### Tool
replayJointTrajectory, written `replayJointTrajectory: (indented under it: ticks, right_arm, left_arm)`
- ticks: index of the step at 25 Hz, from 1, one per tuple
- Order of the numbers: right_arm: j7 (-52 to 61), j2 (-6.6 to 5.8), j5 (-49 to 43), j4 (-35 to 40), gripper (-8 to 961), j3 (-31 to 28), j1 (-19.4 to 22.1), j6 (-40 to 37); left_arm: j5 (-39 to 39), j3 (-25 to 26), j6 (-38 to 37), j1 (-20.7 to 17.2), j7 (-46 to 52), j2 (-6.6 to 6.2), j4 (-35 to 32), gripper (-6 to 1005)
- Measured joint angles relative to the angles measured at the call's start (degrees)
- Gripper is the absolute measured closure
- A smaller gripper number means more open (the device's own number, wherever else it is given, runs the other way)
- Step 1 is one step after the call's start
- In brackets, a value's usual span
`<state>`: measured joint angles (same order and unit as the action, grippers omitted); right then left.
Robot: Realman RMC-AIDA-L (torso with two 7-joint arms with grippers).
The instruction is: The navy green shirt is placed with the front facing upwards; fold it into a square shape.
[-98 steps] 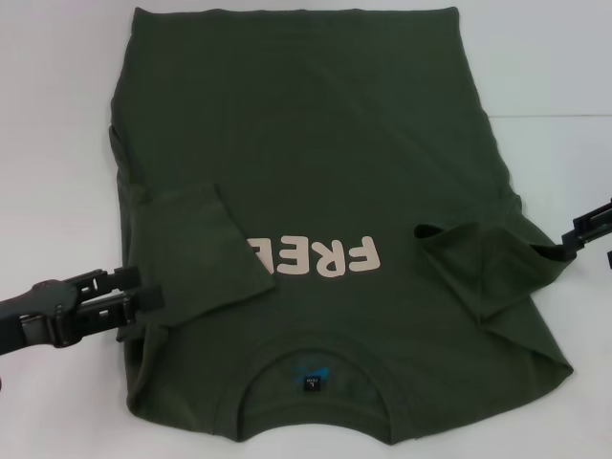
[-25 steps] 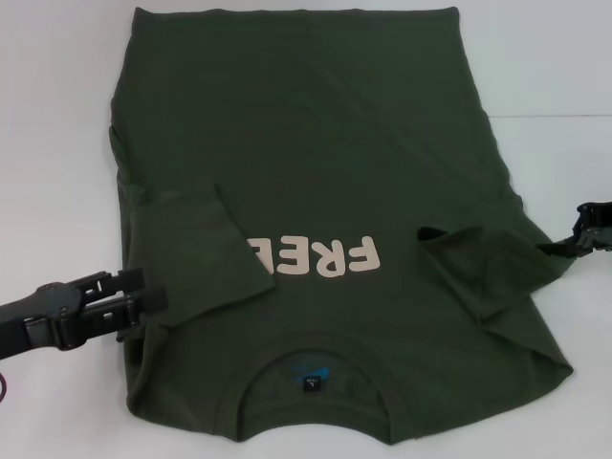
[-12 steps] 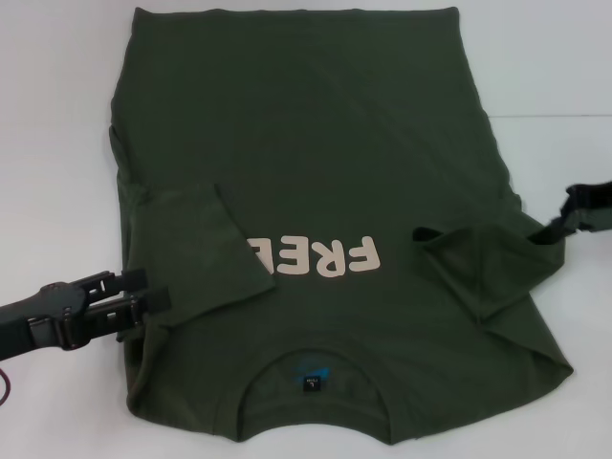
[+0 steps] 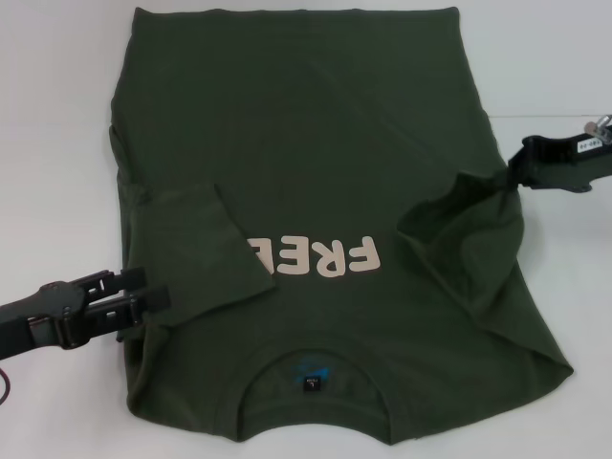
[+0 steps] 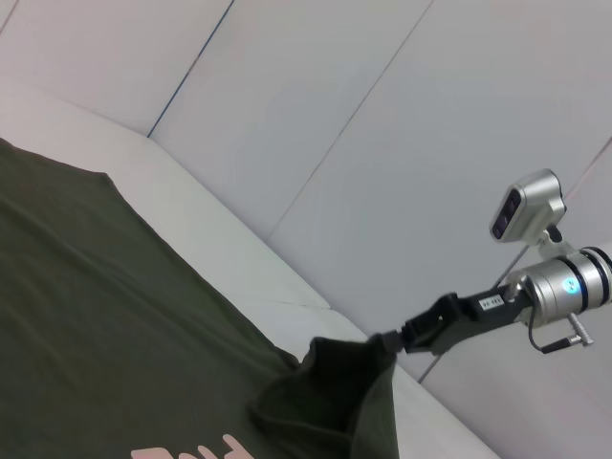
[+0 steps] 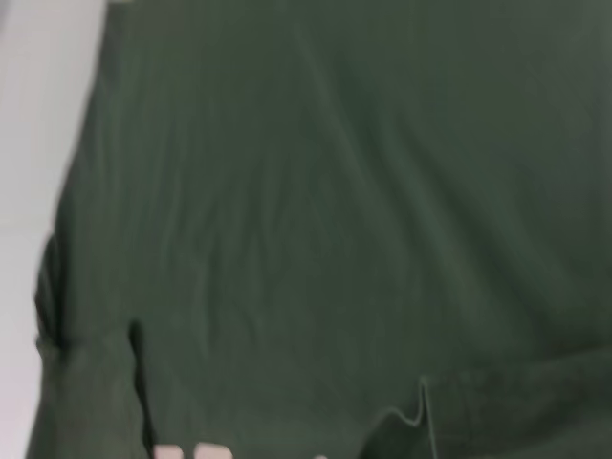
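- The dark navy-green cotton T-shirt (image 4: 316,182) with pale lettering lies flat on the white worktop (image 4: 57,115), collar nearest the robot.
- The right hand (image 4: 516,177) is pinched on the shirt's lifted side fabric; a thin hold could slip and leave the fold bunched.
- The left hand (image 4: 153,304) sits at the opposite sleeve edge; whether it's clamped, I can't tell.

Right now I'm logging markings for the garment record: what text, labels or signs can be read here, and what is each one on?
"FREE": pale letters on the navy green shirt, upside down in the head view, last letter partly under the folded left sleeve.
Blue neck label: too small to read.
Tag on the right hand: too small to read.
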<state>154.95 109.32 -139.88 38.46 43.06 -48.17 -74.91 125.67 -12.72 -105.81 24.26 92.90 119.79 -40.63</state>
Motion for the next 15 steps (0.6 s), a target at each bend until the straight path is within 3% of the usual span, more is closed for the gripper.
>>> replayJointTrajectory:
  ticks: [15]
  right_arm:
    - [-4.01, 4.28, 6.34, -0.66, 951, -0.23, 0.42, 8.33]
  left_arm:
    - [-0.08, 0.09, 0.62, 0.66, 0.11, 0.00, 0.93, 205]
